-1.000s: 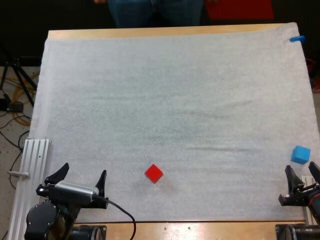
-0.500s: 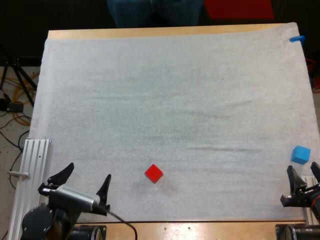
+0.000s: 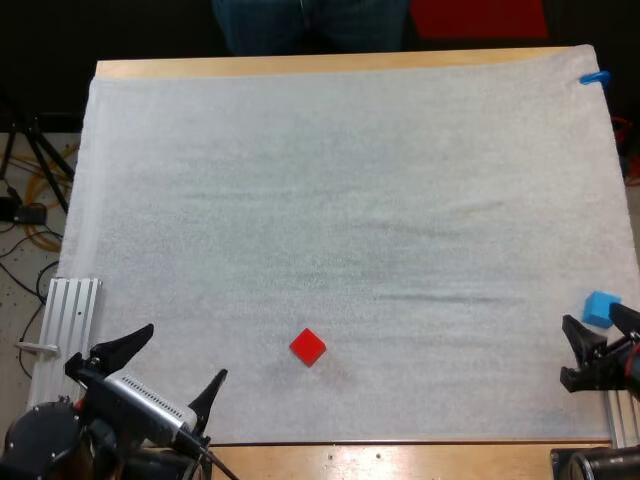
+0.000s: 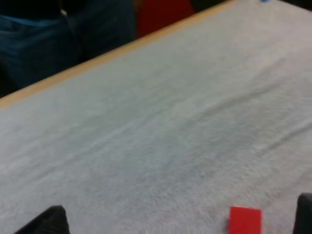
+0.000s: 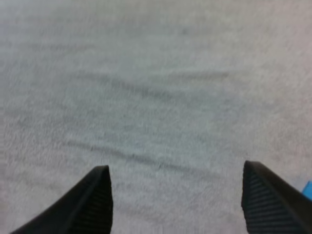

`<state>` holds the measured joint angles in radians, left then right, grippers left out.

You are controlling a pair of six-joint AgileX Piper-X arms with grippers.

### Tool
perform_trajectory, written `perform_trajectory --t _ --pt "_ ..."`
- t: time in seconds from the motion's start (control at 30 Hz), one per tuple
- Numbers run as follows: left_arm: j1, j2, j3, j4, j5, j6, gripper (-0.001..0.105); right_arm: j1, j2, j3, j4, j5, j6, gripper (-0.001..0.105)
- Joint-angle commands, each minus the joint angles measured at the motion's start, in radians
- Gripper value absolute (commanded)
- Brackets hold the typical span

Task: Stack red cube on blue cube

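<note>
1. Layout: the red cube (image 3: 308,347) sits alone on the white mat (image 3: 350,200), near the tabletop's (image 3: 300,66) near edge. The blue cube (image 3: 600,306) is well apart from it, at the mat's far right edge.
2. The left gripper (image 3: 183,354) is spread wide and holds nothing. It is high over the mat's near left corner, with the red cube ahead of it beside one finger in the left wrist view (image 4: 245,220).
3. The right gripper (image 3: 593,328) is also spread and empty, high above the table. A sliver of blue (image 5: 308,190) shows next to one finger.
4. Step in hand, as judged: reach for and grasp the red cube, most likely with the left arm.
5. The cube lies corner-on in the high view, so turn the wrist until the fingers meet two flat faces, not the corners.
6. Centre the cube between the fingers before descending. Come down until the pads straddle its mid-height, then close.
7. Risk: a finger could nudge the cube across the soft mat, or snag the mat itself.
8. Keep the right gripper from bumping the blue cube, since it is the stacking base.
9. A person's legs (image 3: 310,20) are at the far side, clear of the work.
</note>
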<state>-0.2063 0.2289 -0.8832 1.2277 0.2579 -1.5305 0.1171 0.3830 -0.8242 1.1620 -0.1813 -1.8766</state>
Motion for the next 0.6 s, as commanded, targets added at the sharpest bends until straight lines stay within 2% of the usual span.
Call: perform_trajectory --t 0.0,0.3,0.47,0.57 --pt "-0.019 0.012 -0.026 0.015 0.007 0.011 0.087 0.014 0.022 -0.029 0.013 -0.011 -0.022 0.056" --pt "-0.09 0.083 -0.178 0.159 0.08 0.018 0.087 0.113 0.137 -0.165 0.052 -0.033 -0.035 0.056" --pt "-0.09 0.083 -0.217 0.194 0.203 0.018 0.087 0.184 0.17 -0.206 0.054 -0.068 -0.035 0.056" --pt "-0.09 0.083 -0.217 0.235 0.211 0.018 0.087 0.238 0.19 -0.212 0.054 -0.068 -0.035 0.056"
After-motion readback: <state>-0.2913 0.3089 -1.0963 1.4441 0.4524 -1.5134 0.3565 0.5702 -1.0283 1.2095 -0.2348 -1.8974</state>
